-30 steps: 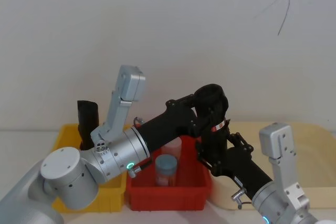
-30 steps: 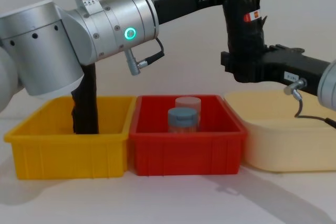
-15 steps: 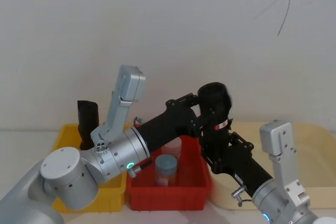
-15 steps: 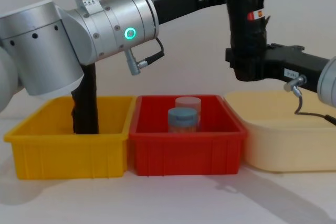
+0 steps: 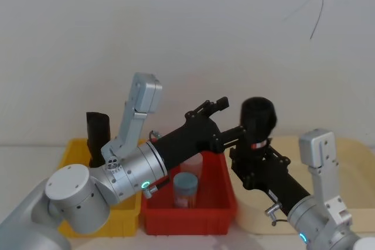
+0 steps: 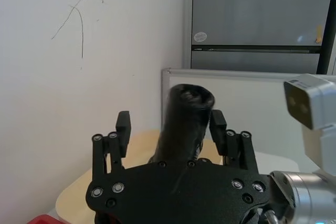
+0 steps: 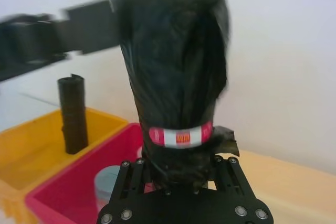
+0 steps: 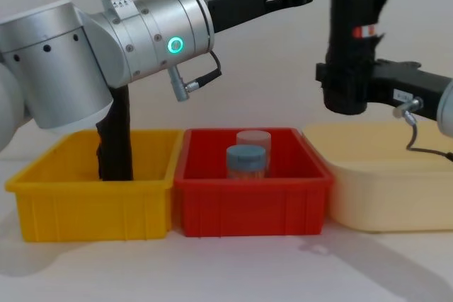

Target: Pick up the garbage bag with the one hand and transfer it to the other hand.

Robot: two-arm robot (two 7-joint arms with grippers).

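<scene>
The bag (image 5: 258, 122) now stands upright in the air, clamped at its base by the right gripper (image 5: 255, 156) and carried clear of the left gripper (image 5: 227, 119), whose fingers (image 5: 217, 103) have spread wide, so the handover looks done.

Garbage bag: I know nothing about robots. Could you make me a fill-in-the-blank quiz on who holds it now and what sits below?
1. The bag is gripped near its base by the claw of the ____ arm.
2. The left claw is ____, not shut.
3. The bag's label is red and ____.
4. The bin holding two jars is ____.

Missing words: right; open; white; red.
</scene>
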